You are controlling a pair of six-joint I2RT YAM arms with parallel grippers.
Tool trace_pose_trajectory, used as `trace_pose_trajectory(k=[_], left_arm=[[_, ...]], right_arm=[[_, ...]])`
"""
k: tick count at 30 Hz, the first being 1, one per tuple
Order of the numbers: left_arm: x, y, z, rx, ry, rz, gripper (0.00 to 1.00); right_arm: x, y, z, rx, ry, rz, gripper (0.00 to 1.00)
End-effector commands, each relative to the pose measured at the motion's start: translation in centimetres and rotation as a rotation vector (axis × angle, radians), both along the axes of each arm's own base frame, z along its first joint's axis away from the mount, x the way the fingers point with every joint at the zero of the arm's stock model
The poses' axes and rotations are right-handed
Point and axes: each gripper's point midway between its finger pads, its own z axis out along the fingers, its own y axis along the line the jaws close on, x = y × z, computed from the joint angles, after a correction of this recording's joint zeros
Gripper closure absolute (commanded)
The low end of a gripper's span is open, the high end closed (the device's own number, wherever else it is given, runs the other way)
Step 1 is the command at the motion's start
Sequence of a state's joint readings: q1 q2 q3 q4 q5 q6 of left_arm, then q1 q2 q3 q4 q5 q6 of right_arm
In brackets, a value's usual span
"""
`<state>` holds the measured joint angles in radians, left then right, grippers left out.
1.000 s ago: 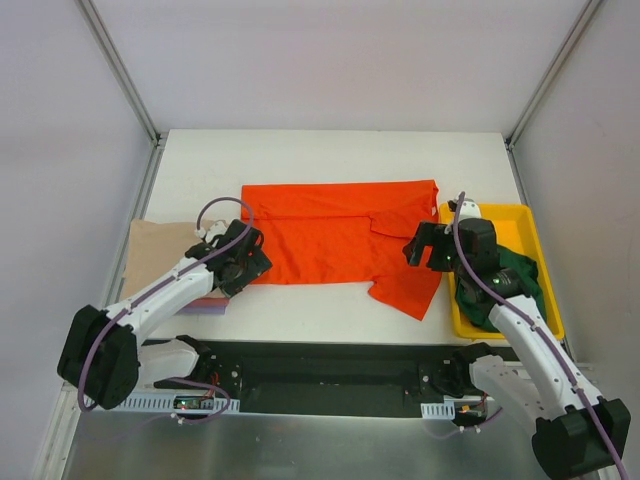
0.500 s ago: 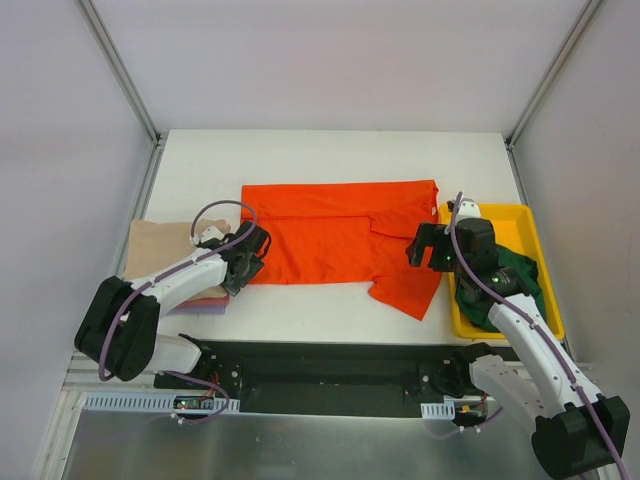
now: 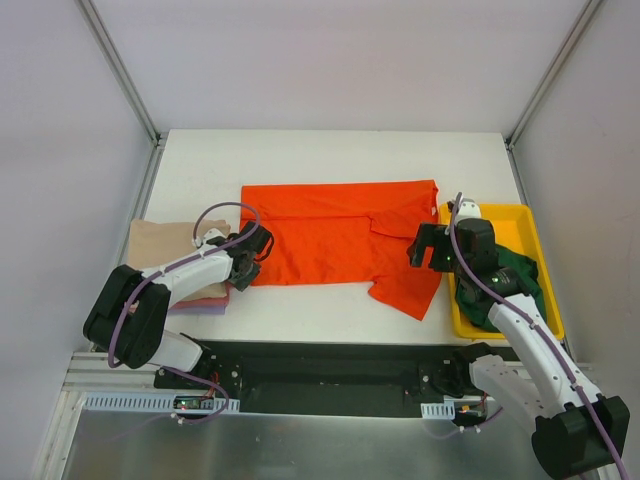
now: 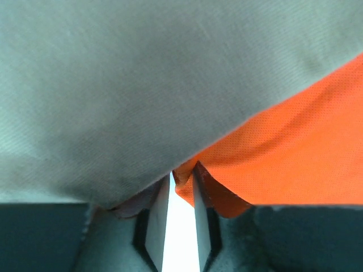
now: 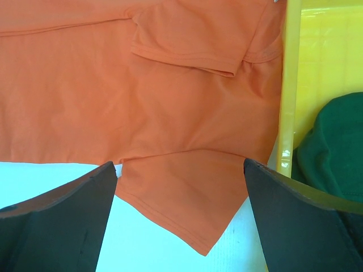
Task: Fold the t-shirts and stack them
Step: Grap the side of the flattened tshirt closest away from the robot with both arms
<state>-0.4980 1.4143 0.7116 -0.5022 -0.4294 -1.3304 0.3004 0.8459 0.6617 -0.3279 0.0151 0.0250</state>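
**Left gripper down at the orange shirt's corner, right one hanging wide open**

The left gripper (image 4: 181,184) has its jaws pulled in narrow, with just a thin strip of white table showing between them. A bit of the orange shirt (image 3: 340,235) hem sits right at the fingertips (image 4: 203,187). Honestly I can't tell whether it's actually pinched or only brushing against them. From above, that gripper is low at the shirt's near-left corner, right where it meets the pile of folded shirts. The tan shirt (image 3: 160,245) is on top of that pile and fills most of the left wrist view. The edges of a pink shirt (image 3: 207,297) and a lavender shirt (image 3: 205,310) peek out under it on the near side.

The right gripper (image 5: 180,170) is spread as wide as it goes and has nothing in it. It hovers over the right end of the orange shirt, above the spot where the bottom corner sticks out in a point toward the arms.

The orange shirt lies spread flat across the middle of the table (image 3: 330,160). The right sleeve is folded in on top of the body, and its right edge is up against the wall of the yellow tray (image 3: 500,212).

The green shirt (image 3: 505,280) is bunched up in the near half of that tray, partly under the right arm.
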Motion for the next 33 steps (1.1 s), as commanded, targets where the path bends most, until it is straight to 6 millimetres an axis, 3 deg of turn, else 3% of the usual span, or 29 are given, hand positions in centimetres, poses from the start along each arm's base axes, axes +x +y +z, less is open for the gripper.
trace_pose_trajectory(k=[1,4,7,13,16,19,24,33], left_arm=[[0.0,0.1,0.0,0.011,0.005,0.012,0.82],[0.1,0.0,0.2,0.012,0.001,0.001,0.88],[0.4,-0.1,0.5,0.011,-0.007,-0.008,1.0],[0.6,-0.1,0.7,0.017,-0.01,-0.027,1.0],[0.5,0.0,0.7,0.023,-0.011,-0.031,1.0],[0.5,0.1,0.6,0.028,-0.012,-0.026,1.0],[0.5,-0.1,0.7,0.014,-0.009,-0.027,1.0],[0.1,0.0,0.6,0.005,-0.01,-0.02,1.0]], right_arm=[[-0.2,-0.1,0.1,0.001,0.021,-0.003,0.04],[-1.8,0.8,-0.6,-0.014,0.11,0.052,0.04],[-3.9,2.2,-1.7,-0.088,0.185,0.115,0.04],[-8.7,4.3,-5.2,-0.16,0.361,0.184,0.01],[-10.6,3.5,-7.5,-0.191,0.479,0.137,0.05],[-10.9,2.7,-9.2,-0.219,0.505,0.09,0.08],[-10.9,3.0,-10.6,-0.208,0.56,0.062,0.24],[-10.7,2.6,-13.8,-0.17,0.664,0.015,0.32]])
